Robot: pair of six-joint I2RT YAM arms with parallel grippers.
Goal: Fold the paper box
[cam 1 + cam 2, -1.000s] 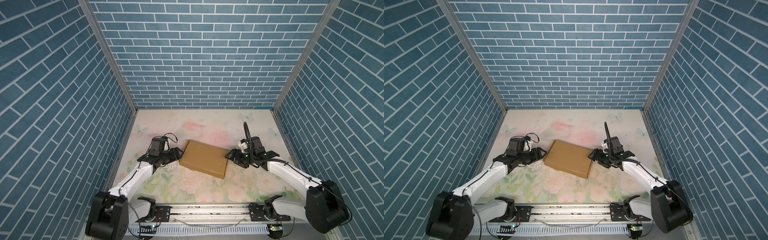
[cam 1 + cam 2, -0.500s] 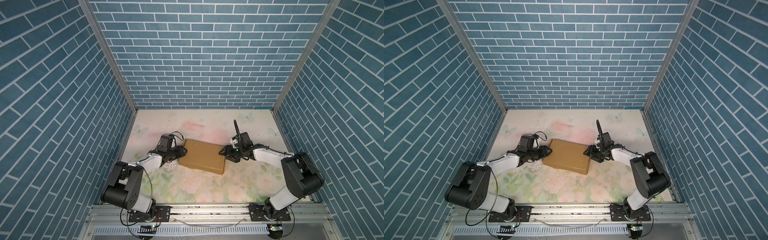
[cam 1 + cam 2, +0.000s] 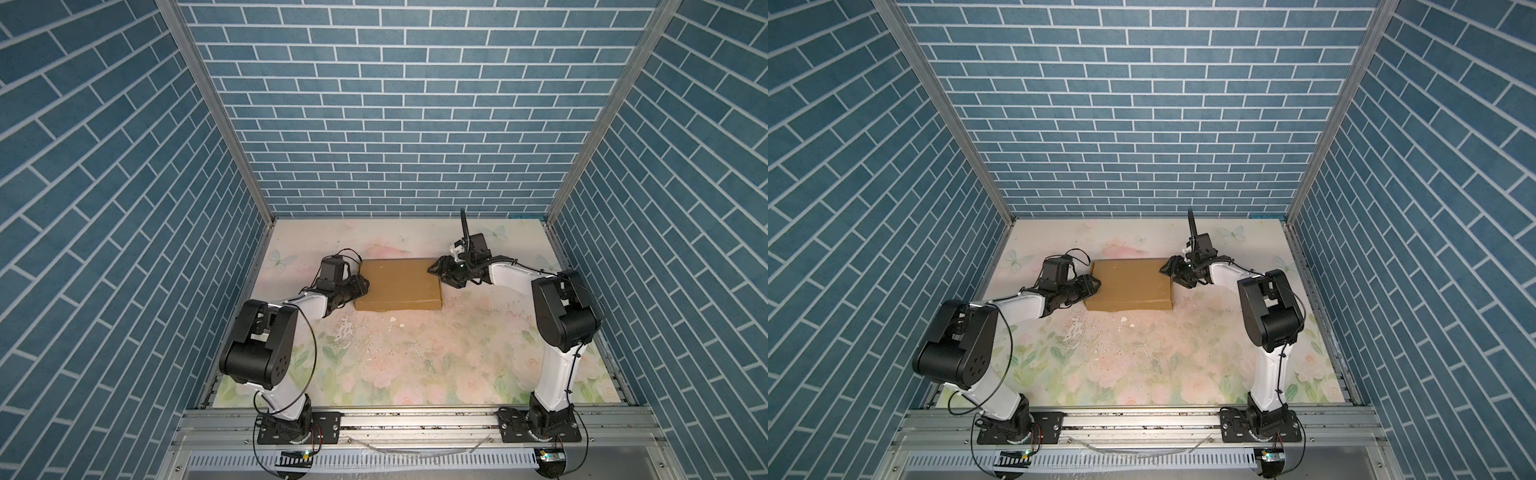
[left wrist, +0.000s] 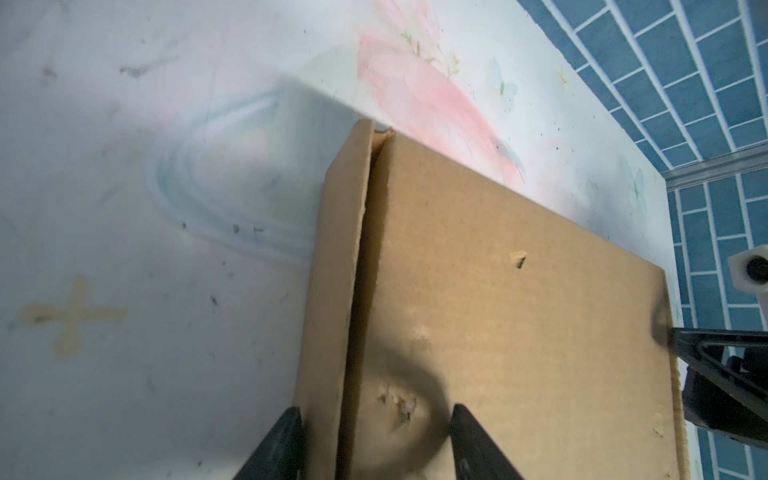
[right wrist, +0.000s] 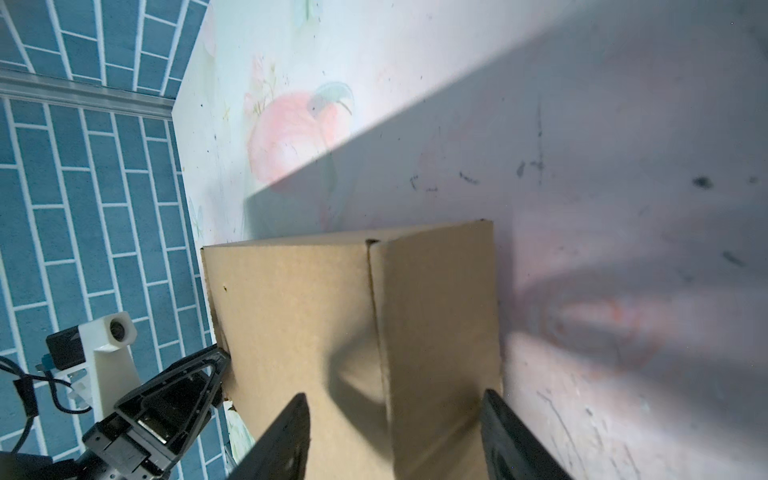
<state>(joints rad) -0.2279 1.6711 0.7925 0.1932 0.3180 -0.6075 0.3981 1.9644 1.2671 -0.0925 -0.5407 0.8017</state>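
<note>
In both top views the paper box (image 3: 397, 284) (image 3: 1129, 286) lies closed and flat on the flowered tabletop (image 3: 415, 365), in its rear half, and the long edges run along the blue brick wall (image 3: 395, 124) at the back. It sits between the two arms. The left gripper (image 3: 365, 284) is at the left short end of the box and the right gripper (image 3: 432, 270) is at the far corner of the right end.

In the left wrist view the jaws of the left gripper are parted and they grasp the box end. One of the fingers (image 4: 282, 444) is against the outside of the side wall (image 4: 332, 291), the other finger is on the lid (image 4: 519, 332). A thin gap runs between this wall and the lid, and the lid has some small dents.

In the right wrist view the jaws of the right gripper hold the other end in the same manner: one finger on the lid, one at the outer edge of the side wall (image 5: 436, 311). The box rests on the tabletop.
</note>
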